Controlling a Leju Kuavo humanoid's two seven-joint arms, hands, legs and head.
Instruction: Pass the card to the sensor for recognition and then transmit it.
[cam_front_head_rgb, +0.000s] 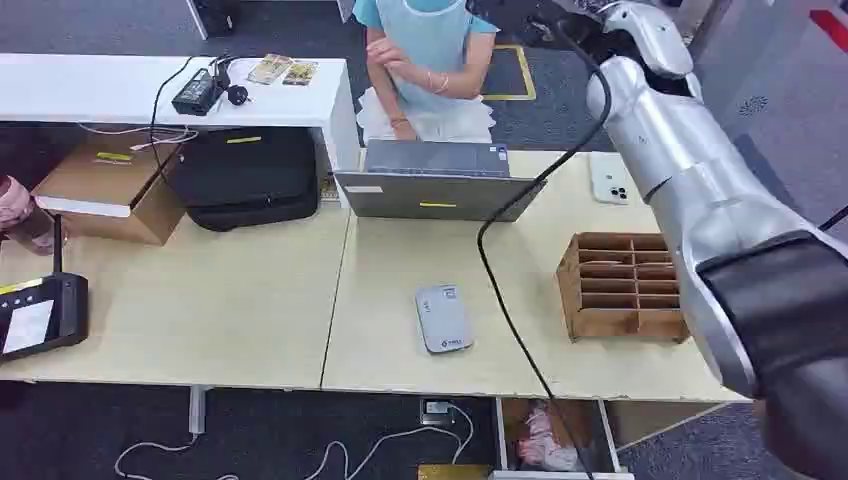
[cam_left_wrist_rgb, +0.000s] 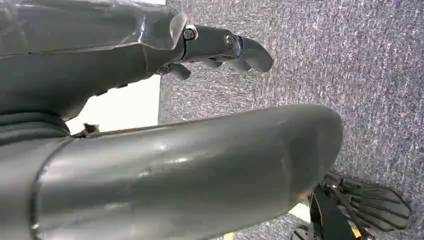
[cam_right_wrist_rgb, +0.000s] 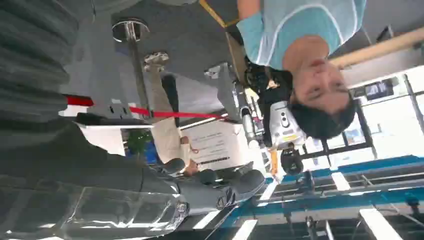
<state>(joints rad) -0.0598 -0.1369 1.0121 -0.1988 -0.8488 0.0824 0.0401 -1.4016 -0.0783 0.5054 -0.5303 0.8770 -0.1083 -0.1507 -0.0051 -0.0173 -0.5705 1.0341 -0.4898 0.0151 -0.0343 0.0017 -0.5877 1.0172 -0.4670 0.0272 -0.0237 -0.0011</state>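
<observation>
— Where's your sensor?
— The grey sensor (cam_front_head_rgb: 443, 318) lies flat near the tabletop's (cam_front_head_rgb: 250, 300) front edge, left of the wooden rack (cam_front_head_rgb: 622, 285).
— And the robot hands?
— Your right robot hand (cam_right_wrist_rgb: 220, 187) is raised toward the person (cam_right_wrist_rgb: 300, 50), fingers loosely curled, gripping nothing. Your left robot hand (cam_left_wrist_rgb: 220, 47) hangs over carpet, released.

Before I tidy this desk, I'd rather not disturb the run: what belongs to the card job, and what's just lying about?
Job: grey reader; right hand, raised. I cannot clearly make out a card.
Lying about: laptop, phone, wooden divided box, black bag, cardboard box.
</observation>
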